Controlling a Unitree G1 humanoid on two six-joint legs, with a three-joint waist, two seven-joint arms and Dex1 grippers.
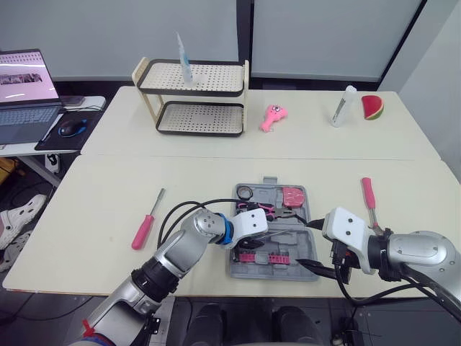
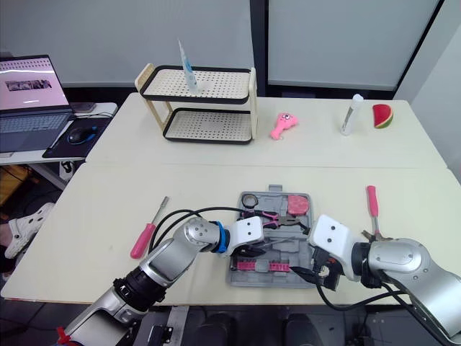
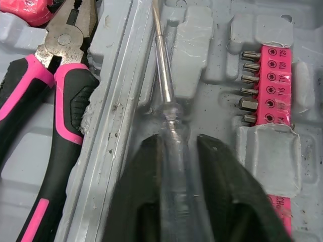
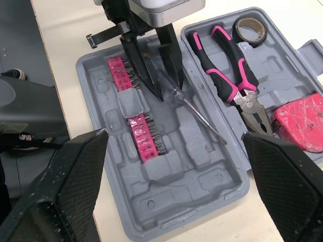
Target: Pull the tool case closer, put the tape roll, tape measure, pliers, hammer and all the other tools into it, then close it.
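Screwdriver in grey case

Left tool [image 4: 165, 86] gripped a clear-handled screwdriver [image 3: 164, 85] inside the open grey tool case [image 4: 202, 201], which lay at the desk's [image 1: 108, 216] near edge holding pink-black pliers [image 4: 229, 65], tape roll [image 4: 247, 27] and pink tape measure [image 4: 300, 123]. Right tool [image 4: 171, 141] gaped wide beside it.

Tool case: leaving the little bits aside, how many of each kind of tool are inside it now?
Tape roll: 1
Pliers: 1
Tape measure: 1
Screwdriver, gripped by the left hand: 1
Total: 4

screwdriver [image 3: 164, 85] handle end hidden between left claw [image 3: 179, 143] fingers, laptop [image 1: 25, 94] cut off by edge
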